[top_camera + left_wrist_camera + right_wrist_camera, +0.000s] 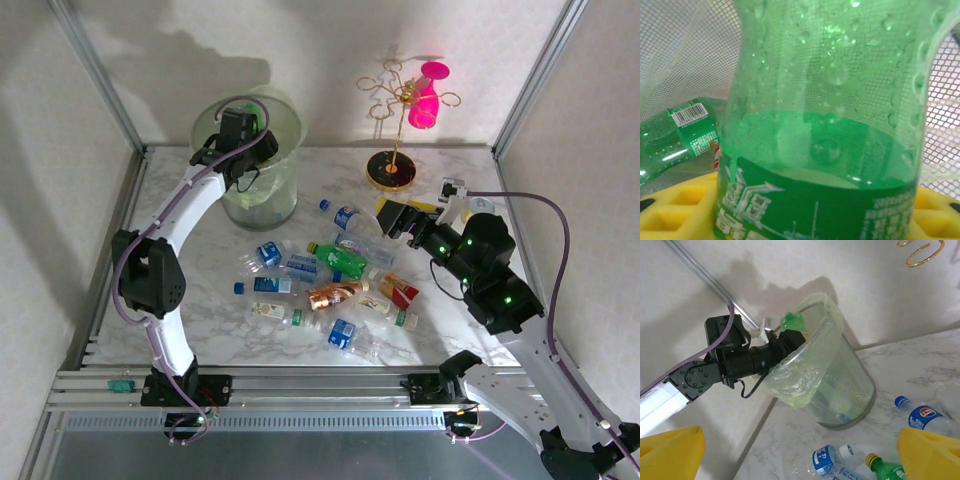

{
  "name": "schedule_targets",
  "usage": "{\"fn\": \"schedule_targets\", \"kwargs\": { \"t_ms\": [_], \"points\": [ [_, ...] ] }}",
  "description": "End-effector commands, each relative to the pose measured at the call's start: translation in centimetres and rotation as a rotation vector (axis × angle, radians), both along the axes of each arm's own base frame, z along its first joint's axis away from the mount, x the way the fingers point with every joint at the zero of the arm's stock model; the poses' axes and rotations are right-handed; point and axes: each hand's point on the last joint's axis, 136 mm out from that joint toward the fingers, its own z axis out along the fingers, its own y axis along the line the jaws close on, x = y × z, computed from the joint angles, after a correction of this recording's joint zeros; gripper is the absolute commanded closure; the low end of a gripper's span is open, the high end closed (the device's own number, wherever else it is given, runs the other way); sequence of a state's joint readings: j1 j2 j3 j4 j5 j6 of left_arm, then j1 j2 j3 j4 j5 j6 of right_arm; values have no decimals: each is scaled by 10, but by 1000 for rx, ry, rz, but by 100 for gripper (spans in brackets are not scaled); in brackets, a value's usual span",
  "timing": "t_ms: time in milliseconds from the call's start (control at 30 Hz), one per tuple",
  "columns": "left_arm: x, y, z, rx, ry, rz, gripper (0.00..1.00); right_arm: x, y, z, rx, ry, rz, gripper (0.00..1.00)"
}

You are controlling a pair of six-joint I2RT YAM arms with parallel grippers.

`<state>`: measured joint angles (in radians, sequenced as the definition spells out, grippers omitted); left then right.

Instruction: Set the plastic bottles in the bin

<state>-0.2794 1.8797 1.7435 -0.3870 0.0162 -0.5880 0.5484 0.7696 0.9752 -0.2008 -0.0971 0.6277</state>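
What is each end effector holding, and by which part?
The left end effector grips a green plastic bottle around its labelled band; right end effector holds nothing.

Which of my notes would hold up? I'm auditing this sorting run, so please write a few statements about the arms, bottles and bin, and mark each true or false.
1. The left gripper holds a green bottle at the mouth of the bin. True.
2. The right gripper is clamped on a bottle. False: its jaws stand wide open with nothing between them.
3. A second green bottle lies inside the bin. True.
4. The pink cup lies on the table. False: it hangs on the gold stand.
5. Every bottle is binned. False: many bottles lie on the table.
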Motion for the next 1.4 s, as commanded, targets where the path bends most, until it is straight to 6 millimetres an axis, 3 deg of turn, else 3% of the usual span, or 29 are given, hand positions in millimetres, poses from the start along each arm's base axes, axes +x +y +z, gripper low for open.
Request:
{"fn": "schedule_targets", "kwargs": {
  "t_ms": [0,167,633,800,933,1033,1233,1367],
  "points": [
    [2,1,-6,-20,27,0,40,1,-1,6,9,-28,-10,2],
    [-1,4,8,-16,6,12,32,1,-3,7,13,-28,-18,1],
    [-26,9,77,-61,-116,0,24,-5,-7,15,34,-35,-20,1],
    [-44,7,110,-76,-175,-34,25,-2,-13,8,-1,-17,-59,1],
    [-74,1,140,-83,-252,-70,25,12,-30,-19,-86,53,-186,1],
    [-106,-17,148,-121,-289,-145,26,19,-40,-46,-146,97,-252,1],
    [-173,-49,136,-97,-296,-307,27,34,8,-113,-340,258,-27,5],
    [-206,-49,123,-59,-293,-389,28,52,13,-155,-455,351,-29,7]
  ]
}}
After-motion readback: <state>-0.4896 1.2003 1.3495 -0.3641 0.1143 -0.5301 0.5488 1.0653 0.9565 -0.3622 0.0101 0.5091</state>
